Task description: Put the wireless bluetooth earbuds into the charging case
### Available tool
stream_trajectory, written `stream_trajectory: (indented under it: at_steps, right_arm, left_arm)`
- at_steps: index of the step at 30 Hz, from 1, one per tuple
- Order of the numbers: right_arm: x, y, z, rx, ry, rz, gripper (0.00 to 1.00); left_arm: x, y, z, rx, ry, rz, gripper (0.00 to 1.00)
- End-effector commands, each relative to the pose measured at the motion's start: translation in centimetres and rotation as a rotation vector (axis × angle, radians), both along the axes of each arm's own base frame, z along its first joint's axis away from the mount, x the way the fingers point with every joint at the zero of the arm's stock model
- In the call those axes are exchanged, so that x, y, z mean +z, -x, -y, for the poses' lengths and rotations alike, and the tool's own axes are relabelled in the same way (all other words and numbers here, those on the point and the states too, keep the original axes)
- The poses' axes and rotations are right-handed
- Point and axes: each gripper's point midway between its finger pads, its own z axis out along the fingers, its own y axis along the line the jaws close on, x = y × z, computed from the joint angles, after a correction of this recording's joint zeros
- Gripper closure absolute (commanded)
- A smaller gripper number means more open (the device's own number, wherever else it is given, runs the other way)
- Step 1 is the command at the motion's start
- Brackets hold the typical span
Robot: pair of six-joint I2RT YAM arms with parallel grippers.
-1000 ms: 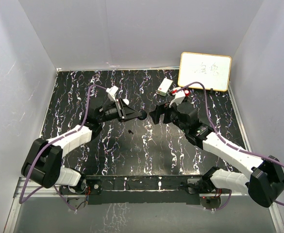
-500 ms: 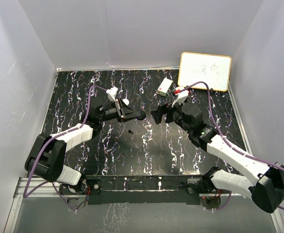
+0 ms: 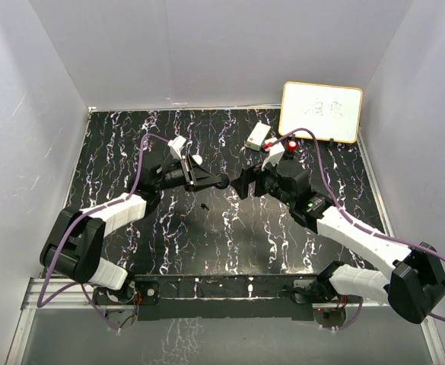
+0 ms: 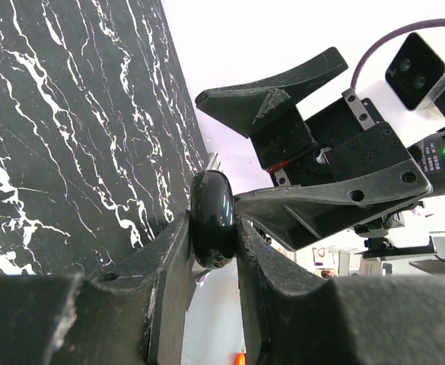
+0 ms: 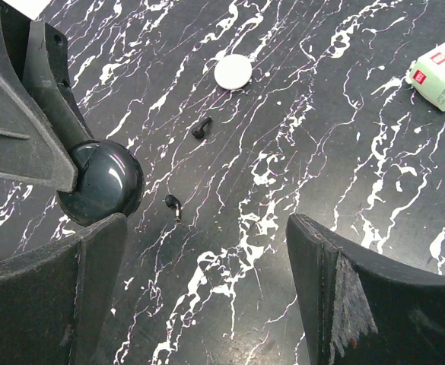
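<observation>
Black charging case (image 4: 211, 217), a glossy round puck, is clamped on edge between the narrow-set fingers of the left gripper (image 4: 213, 237) and held above the table (image 3: 131, 144) at mid-scene. Its lid looks shut; contents cannot be seen.

A white puck (image 5: 233, 72) lies flat on the table, also closed.

None of the earbuds sits in either case. One black earbud (image 5: 201, 128) lies loose just beside the white puck. A second black earbud (image 5: 174, 205) lies loose close under the held case. Only these two show.

Right gripper (image 5: 207, 228) stands wide apart and holds nothing, its left finger just beside the black case.

A white box (image 3: 258, 137) with a red label lies far right, near the whiteboard (image 3: 321, 112).

Against one second ago: the right gripper has moved left, nearly closing the gap to the held case. The left gripper keeps its grip, barely shifted. The loose earbud seen from above has not moved.
</observation>
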Motion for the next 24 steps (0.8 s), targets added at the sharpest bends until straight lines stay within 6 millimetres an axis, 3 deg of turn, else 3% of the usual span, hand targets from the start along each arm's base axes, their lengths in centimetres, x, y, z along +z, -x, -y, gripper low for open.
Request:
stream_trajectory:
  at_steps: [1,14,24]
  right_arm:
    - [4.8,-0.8,-1.1,0.018,-0.096,0.095,0.17]
    - [5.0,-1.0,-1.5,0.027,-0.102,0.092,0.17]
    - [1.5,-2.0,-2.2,0.017,-0.058,0.014,0.17]
  left_arm:
    - [1.4,0.0,0.1,-0.022,0.028,0.050,1.00]
    - [0.9,0.0,0.1,-0.024,0.027,0.035,1.00]
    - [1.5,0.2,0.2,-0.033,0.045,0.041,1.00]
